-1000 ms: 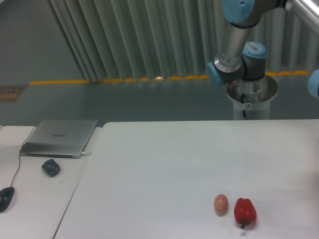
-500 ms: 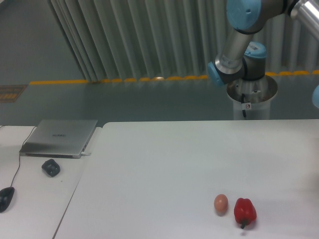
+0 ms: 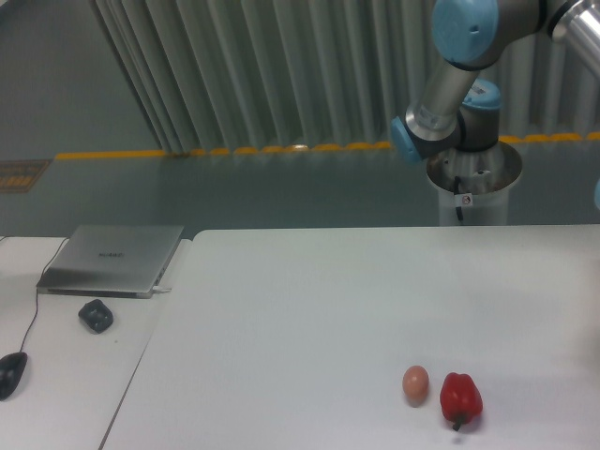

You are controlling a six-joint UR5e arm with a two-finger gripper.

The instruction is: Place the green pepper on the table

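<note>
Findings at the moment of inspection:

- The arm (image 3: 450,84) stood at the upper right of the frame, above its pedestal (image 3: 473,187). Only elbow and shoulder joints were visible.
- The gripper lay outside the frame. Whether its fingers were spread or pressed together could not be told.
- A dark grey block appeared at the lower left, on the narrower desk (image 3: 66,403). It sat just below the laptop (image 3: 112,260) and above the mouse (image 3: 9,373).
- The table (image 3: 309,309) held the egg (image 3: 415,382) and the red pepper (image 3: 460,398), close together at the lower right.

Assessment: the pick was judged not yet made.

Recommendation:

- The gripper was already lowering beyond the right edge of the frame, so the approach should come from above.
- The pepper's glossy, uneven skin calls for a wide opening and a grip across its broadest part.
- It should be set down in the table's middle, well apart from the egg.
</note>
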